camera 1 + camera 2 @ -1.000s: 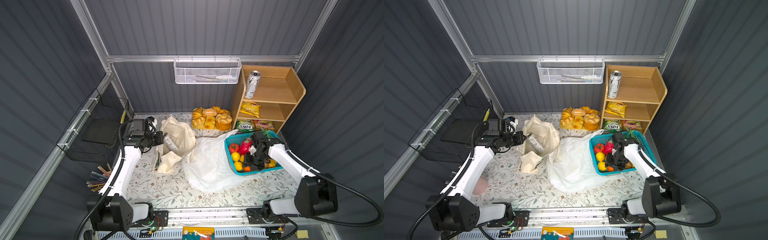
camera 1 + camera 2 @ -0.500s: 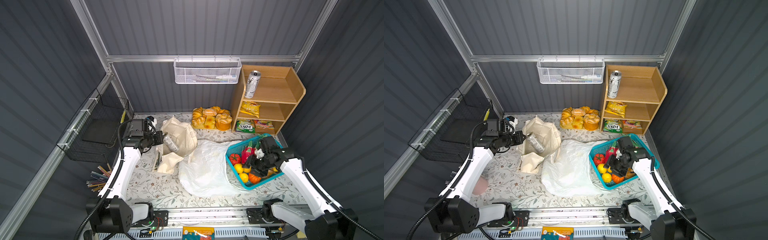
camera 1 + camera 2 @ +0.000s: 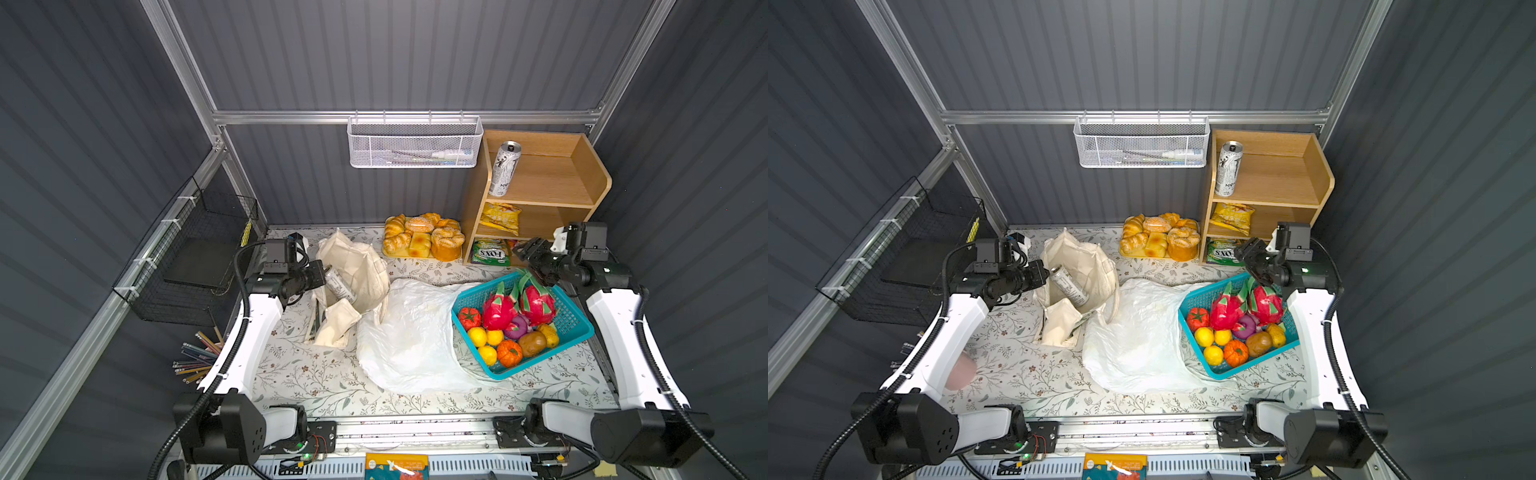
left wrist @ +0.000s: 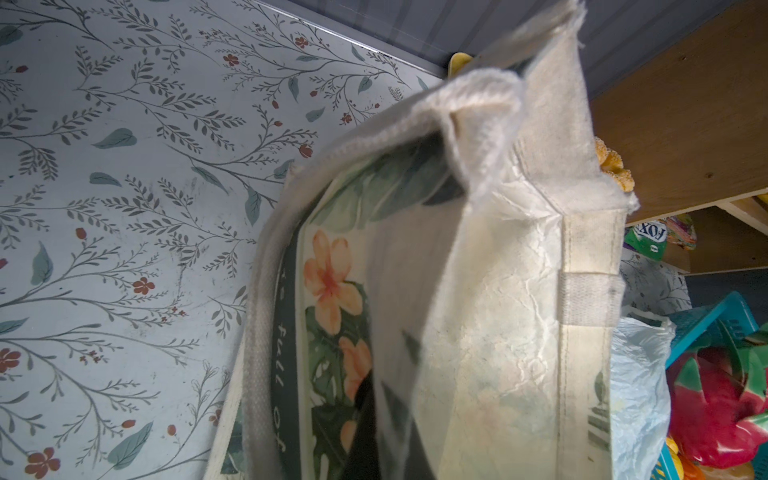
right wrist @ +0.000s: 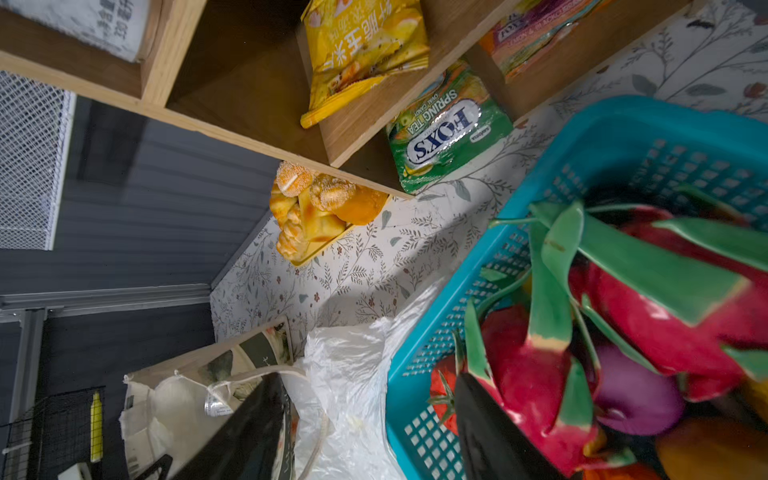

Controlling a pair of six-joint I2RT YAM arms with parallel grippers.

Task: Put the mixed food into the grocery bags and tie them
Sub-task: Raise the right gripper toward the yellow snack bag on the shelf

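- In both top views the left gripper [image 3: 318,272] is clamped on the rim of the canvas tote [image 3: 361,262], propping it open with one can [image 3: 338,284] inside. The right gripper [image 3: 530,253] hangs empty between shelf [image 3: 582,174] and basket [image 3: 582,328].
- Left wrist view: limp tote cloth stands in the middle of the frame. The plastic bag [image 4: 636,374] beside it looks flimsy and slippery.
- Right wrist view: the fingers [image 5: 490,428] stand wide.
  - The snack packet [image 5: 365,45] on the middle shelf looks light, so I'd pinch a sealed edge.
  - The dragon fruits [image 5: 528,374] in the basket look bulky, so I'd take one across the body, not by the leaves.
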